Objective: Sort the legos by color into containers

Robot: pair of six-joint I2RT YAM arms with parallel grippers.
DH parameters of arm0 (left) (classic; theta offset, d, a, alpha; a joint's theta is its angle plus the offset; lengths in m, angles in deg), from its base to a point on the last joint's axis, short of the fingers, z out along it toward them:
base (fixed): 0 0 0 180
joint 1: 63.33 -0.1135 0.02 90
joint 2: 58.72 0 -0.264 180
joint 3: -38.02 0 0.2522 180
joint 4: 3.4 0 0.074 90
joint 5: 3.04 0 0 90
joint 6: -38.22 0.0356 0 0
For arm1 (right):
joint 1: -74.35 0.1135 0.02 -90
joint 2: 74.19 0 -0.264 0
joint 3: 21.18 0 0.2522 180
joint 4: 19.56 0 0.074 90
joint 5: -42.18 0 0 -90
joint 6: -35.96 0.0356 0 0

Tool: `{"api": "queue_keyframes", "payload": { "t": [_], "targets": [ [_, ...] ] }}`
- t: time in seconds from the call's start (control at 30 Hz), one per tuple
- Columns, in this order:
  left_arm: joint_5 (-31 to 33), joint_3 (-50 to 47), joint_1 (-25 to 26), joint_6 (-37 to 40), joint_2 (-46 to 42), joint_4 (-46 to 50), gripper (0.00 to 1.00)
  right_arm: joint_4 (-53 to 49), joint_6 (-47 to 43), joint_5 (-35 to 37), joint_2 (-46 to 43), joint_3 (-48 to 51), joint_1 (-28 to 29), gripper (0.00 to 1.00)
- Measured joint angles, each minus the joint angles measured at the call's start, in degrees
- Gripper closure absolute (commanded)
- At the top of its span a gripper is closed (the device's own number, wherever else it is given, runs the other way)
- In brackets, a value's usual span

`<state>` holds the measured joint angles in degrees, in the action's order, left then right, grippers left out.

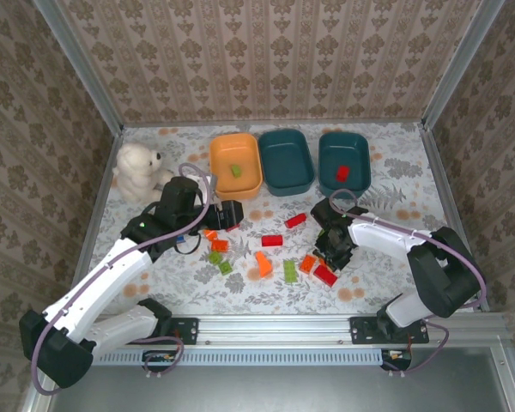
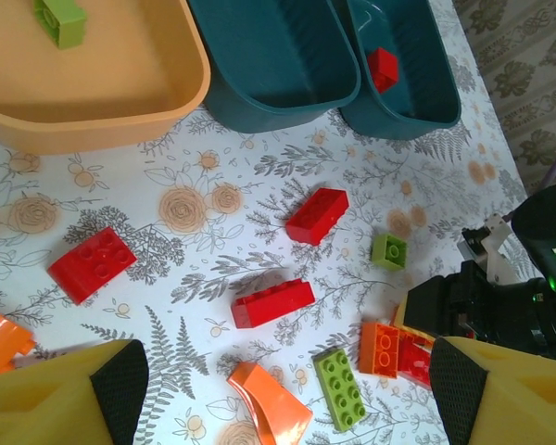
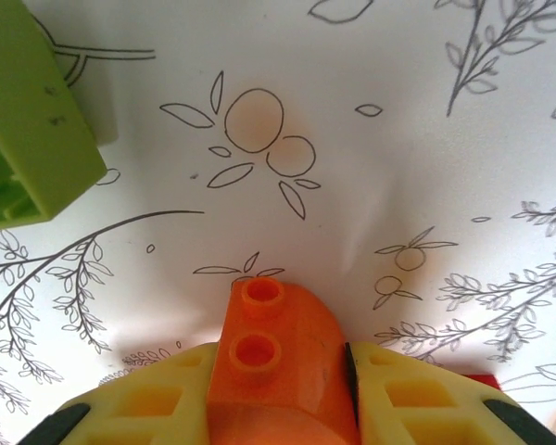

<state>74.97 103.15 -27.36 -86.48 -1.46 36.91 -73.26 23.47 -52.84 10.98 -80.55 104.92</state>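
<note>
1. An orange brick (image 3: 259,357) is squeezed tight between the jaws of the right gripper (image 3: 278,399), low over the table (image 3: 398,139). A green brick (image 3: 28,120) lies close by.
2. The jaws of the left gripper (image 2: 287,389) are spread wide with nothing between them, above the loose bricks (image 2: 271,303).
3. A small green brick (image 1: 237,169) lies in the orange tray (image 1: 215,163). A red brick (image 1: 342,172) lies in the right teal tray (image 1: 324,163). No brick is seen in the middle teal tray (image 1: 263,159).
4. About a dozen bricks are left on the table, so most of the sorting is judged not yet done.
</note>
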Motion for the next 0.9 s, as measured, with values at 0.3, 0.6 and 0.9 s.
{"api": "queue_keyframes", "payload": {
  "t": [0.3,0.6,0.9],
  "targets": [
    [-1.8,4.1,-1.2,-2.8,1.2,-0.2,0.17,-7.7,-12.0,8.2,-2.6,-22.0,2.0,0.73],
    [-1.7,11.1,-7.4,-4.5,7.0,-0.4,0.17,-5.0,-25.6,10.8,24.5,-53.2,0.7,0.74],
    [-0.5,11.5,-8.0,-4.5,5.8,3.3,0.17,-5.5,-30.1,7.9,48.5,-74.5,-5.6,0.74]
  ]
}}
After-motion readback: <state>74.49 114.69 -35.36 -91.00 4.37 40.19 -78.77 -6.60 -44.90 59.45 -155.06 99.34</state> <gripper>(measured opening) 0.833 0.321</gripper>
